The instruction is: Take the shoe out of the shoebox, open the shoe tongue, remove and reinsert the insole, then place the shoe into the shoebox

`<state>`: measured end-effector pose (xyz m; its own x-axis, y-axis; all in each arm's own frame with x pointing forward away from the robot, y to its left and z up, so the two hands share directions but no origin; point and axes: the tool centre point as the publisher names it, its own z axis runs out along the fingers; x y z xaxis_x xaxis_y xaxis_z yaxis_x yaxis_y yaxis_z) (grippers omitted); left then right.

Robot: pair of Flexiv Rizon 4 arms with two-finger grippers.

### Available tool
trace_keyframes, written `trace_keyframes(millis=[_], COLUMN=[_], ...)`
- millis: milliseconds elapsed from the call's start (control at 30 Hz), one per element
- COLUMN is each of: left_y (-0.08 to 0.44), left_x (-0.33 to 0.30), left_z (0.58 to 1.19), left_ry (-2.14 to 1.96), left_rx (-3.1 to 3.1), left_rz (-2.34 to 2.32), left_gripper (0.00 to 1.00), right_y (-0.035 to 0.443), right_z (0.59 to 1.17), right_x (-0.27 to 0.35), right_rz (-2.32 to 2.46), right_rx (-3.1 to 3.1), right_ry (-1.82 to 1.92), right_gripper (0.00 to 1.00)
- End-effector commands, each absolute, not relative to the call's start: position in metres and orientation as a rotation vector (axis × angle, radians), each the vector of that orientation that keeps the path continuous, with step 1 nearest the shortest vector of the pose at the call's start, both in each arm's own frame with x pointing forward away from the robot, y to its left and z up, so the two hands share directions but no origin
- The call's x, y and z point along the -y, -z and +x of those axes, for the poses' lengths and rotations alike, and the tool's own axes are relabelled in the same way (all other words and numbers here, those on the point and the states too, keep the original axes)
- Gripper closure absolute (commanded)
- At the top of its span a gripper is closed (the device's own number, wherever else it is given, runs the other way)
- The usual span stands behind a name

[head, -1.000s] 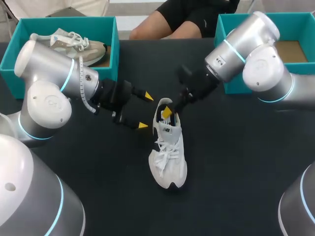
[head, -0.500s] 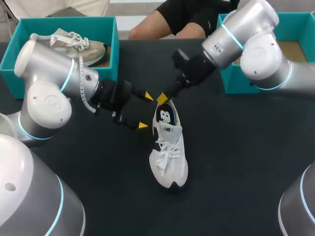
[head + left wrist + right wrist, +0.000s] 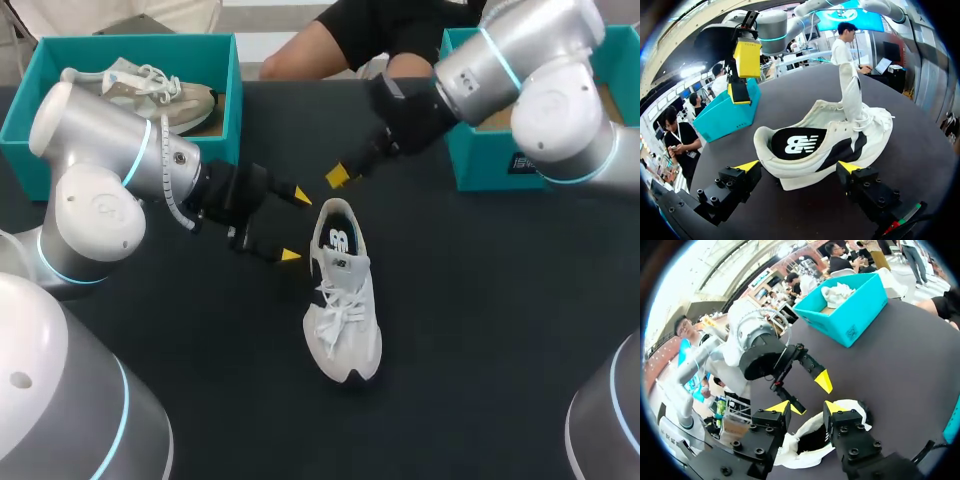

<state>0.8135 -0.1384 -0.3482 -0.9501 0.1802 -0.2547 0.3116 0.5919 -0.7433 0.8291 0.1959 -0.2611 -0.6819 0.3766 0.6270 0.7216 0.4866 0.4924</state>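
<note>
The white shoe (image 3: 345, 305) stands on the dark table (image 3: 480, 330), toe nearest, with its tongue (image 3: 849, 90) raised and the insole (image 3: 338, 240) inside. Just beside its heel, the left gripper (image 3: 295, 226) has its fingers spread wide. Beyond, the right gripper (image 3: 338, 177) hovers empty, its fingers slightly apart. Teal shoeboxes (image 3: 235, 80) sit at the far corners.

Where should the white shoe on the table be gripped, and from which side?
Probably at the heel of the shoe, coming in level from behind it. The shoe stands on its sole, and its narrow, firm heel points to the far side, with the left gripper's open fingers both to the left of it.
</note>
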Motion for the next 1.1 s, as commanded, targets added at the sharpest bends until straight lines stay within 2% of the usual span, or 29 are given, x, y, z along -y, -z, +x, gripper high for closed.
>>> trace_keyframes(millis=[33, 100, 167, 200, 500, 1000, 1100], left_y=[0.348, 0.348, 0.34, 0.333, 0.289, 0.236, 0.228], left_x=[0.139, 0.139, 0.139, 0.138, 0.102, 0.036, 0.026], left_z=[0.813, 0.813, 0.808, 0.804, 0.796, 0.829, 0.831], left_ry=[1.285, 1.285, 1.281, 1.251, 1.202, 1.068, 1.019], left_rx=[-2.665, -2.665, -2.677, -2.68, -2.677, -2.667, -2.678], left_rz=[0.415, 0.415, 0.462, 0.475, 0.523, 0.493, 0.474], left_gripper=[0.0, 0.0, 0.0, 0.0, 0.0, 0.0, 0.0], right_y=[0.27, 0.27, 0.271, 0.272, 0.279, 0.279, 0.287], right_z=[0.809, 0.808, 0.808, 0.808, 0.808, 0.808, 0.809], right_x=[-0.181, -0.179, -0.177, -0.177, -0.178, -0.178, -0.182], right_rz=[-0.996, -1.048, -1.104, -1.135, -1.576, -1.576, -1.713], right_rx=[2.25, 2.241, 2.231, 2.226, 2.306, 2.306, 2.325], right_ry=[1.154, 1.155, 1.155, 1.157, 1.031, 1.031, 0.994], right_gripper=[0.61, 0.74, 0.98, 1.0, 1.0, 1.0, 1.0])
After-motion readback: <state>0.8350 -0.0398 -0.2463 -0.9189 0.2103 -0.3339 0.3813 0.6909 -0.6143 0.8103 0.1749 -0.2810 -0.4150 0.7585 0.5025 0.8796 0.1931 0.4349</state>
